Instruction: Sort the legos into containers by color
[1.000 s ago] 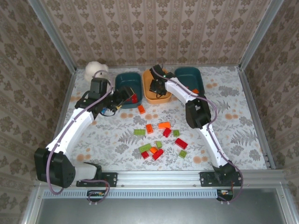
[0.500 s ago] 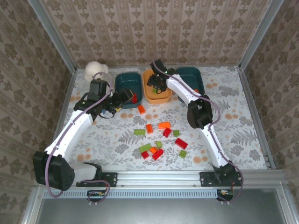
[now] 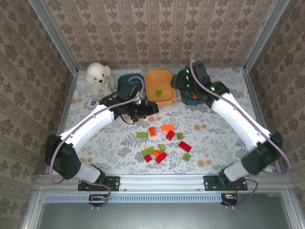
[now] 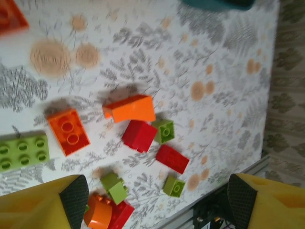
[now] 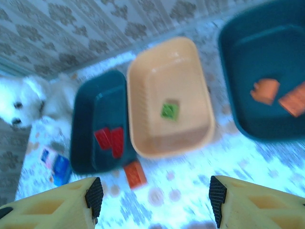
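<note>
The left gripper (image 4: 157,198) is hanging spread above small multicoloured plastic bricks (image 4: 139,136); the right gripper (image 5: 155,194), also spread, is facing an orange plastic bin (image 5: 143,95).

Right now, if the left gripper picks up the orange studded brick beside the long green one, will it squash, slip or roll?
Probably stiff: the orange brick looks like hard moulded plastic with crisp edges. Its glossy sides might slip in a light grip. It lies flat, studs up, on the table, so a nudge should slide it, not roll it.
</note>
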Available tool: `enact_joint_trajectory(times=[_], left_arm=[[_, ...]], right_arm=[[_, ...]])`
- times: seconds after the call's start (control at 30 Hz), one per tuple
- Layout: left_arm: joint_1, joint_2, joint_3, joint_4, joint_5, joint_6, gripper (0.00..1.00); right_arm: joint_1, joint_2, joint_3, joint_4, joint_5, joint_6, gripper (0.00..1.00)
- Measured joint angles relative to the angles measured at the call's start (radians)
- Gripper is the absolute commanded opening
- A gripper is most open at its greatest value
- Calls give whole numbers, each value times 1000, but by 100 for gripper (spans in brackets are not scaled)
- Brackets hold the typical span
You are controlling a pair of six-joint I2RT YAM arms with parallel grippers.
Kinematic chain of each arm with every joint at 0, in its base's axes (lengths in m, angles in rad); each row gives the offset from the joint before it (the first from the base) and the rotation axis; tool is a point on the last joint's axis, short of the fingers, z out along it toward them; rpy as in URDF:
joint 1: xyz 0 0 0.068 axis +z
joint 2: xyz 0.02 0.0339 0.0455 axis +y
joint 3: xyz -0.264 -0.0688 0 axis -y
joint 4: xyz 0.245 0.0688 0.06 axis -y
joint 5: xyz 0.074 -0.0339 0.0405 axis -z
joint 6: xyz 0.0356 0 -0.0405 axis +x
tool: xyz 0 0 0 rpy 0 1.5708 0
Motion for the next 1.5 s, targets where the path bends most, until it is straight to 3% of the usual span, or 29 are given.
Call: enact_joint_trajectory(times=[0.23, 0.43, 0.63, 0.93, 1.5], left_arm=[[-139, 250, 156, -57, -19, -282, 80], [-275, 419, 251, -61, -9, -523, 80], [-389, 429, 210, -54, -23, -784, 76], [-421, 589, 349, -46, -58, -856, 68], [-478, 681, 353, -2, -100, -906, 52]], right_arm=[[13, -439, -368, -74, -166, -45, 73], [16, -697, -409, -175, -276, -43, 75], [16, -765, -409, -254, -285, -45, 76], [16, -806, -408, -280, -285, -48, 77], [16, -898, -447, -307, -297, -40, 79]])
